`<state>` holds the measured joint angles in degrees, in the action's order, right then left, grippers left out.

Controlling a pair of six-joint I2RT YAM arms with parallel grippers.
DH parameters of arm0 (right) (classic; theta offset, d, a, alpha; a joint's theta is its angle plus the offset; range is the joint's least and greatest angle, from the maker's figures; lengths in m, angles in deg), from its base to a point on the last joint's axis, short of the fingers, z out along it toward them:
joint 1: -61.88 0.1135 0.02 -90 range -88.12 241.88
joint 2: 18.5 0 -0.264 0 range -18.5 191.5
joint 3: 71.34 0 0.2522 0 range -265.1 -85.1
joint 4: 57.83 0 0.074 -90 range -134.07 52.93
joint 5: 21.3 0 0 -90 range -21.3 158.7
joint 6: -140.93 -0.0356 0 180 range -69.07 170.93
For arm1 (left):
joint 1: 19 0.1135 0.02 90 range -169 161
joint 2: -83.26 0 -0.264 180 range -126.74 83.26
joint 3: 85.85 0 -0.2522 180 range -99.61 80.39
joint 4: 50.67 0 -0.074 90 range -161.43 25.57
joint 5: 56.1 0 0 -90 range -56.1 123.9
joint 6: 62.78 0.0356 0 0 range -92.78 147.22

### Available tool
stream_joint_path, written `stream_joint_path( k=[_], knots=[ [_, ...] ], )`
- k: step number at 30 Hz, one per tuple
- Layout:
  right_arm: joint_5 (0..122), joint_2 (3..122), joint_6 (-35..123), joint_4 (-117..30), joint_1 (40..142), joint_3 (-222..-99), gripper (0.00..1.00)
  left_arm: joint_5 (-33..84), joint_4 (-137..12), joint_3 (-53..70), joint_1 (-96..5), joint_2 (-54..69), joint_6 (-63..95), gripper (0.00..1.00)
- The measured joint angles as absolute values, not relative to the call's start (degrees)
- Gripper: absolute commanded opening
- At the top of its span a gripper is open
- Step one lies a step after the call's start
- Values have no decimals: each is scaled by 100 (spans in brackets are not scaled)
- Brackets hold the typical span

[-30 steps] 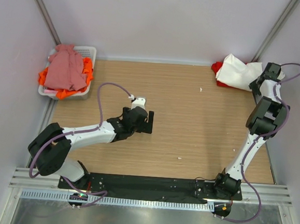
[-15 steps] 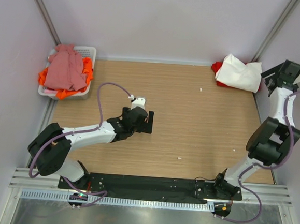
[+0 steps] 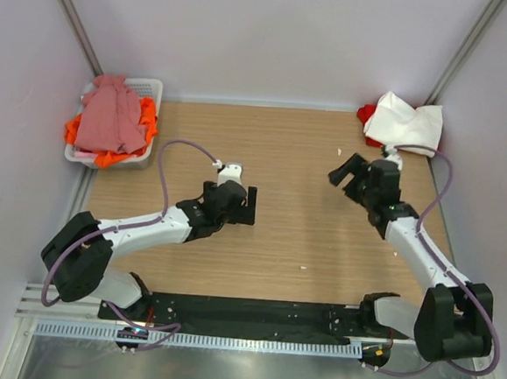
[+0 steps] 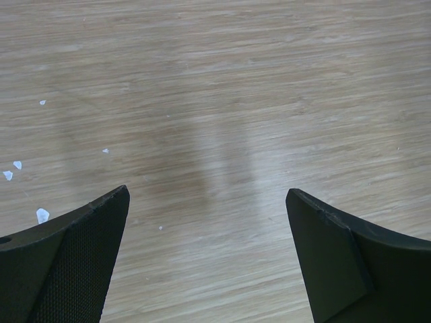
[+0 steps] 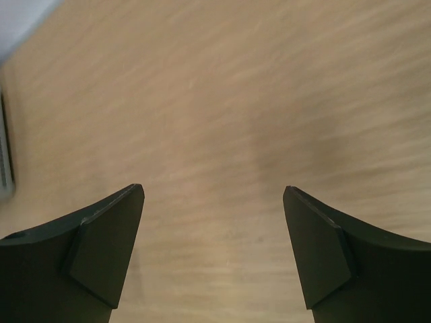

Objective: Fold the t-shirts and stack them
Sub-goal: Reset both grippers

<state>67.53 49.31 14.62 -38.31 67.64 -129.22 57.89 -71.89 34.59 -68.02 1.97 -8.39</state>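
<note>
A folded white t-shirt [image 3: 405, 122] lies in the back right corner on top of a red t-shirt [image 3: 365, 114], of which only an edge shows. A dusty pink t-shirt [image 3: 110, 117] and an orange t-shirt [image 3: 147, 116] are heaped in the white basket [image 3: 150, 86] at the back left. My right gripper [image 3: 344, 171] [image 5: 212, 192] is open over bare wood, in front and to the left of the white t-shirt, holding nothing. My left gripper [image 3: 252, 205] [image 4: 207, 202] is open and empty over the middle of the table.
The wooden table [image 3: 294, 237] has a few small white specks [image 4: 42, 215] on it. Walls close in at the back and on both sides. The arms' bases sit on the black rail [image 3: 253, 312] at the near edge.
The right arm has swung away from the back right corner to the table's middle right, and its jaws have opened. The white t-shirt stays on the red one. The left arm has barely moved.
</note>
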Motion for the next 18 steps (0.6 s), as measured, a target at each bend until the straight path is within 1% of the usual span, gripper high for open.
stream_joint_path(
  k=[4,6,9,12,18],
  knots=[
    [6622,4302,1302,-4176,8093,-11748,92,5861,-7248,3499,-6799,391,-913,100],
    [6594,3943,1204,-4489,8519,-11289,92,5887,-7261,3536,-6799,470,-981,100],
    [6633,3663,1125,-5250,8661,-10605,92,5898,-7288,3627,-6784,590,-1016,100],
    [6662,3679,1064,-5763,8702,-9988,92,5892,-7305,3717,-6754,721,-1029,99],
    [6782,3679,1003,-6235,8781,-9750,94,5949,-7307,3743,-6723,780,-1036,100]
  ],
)
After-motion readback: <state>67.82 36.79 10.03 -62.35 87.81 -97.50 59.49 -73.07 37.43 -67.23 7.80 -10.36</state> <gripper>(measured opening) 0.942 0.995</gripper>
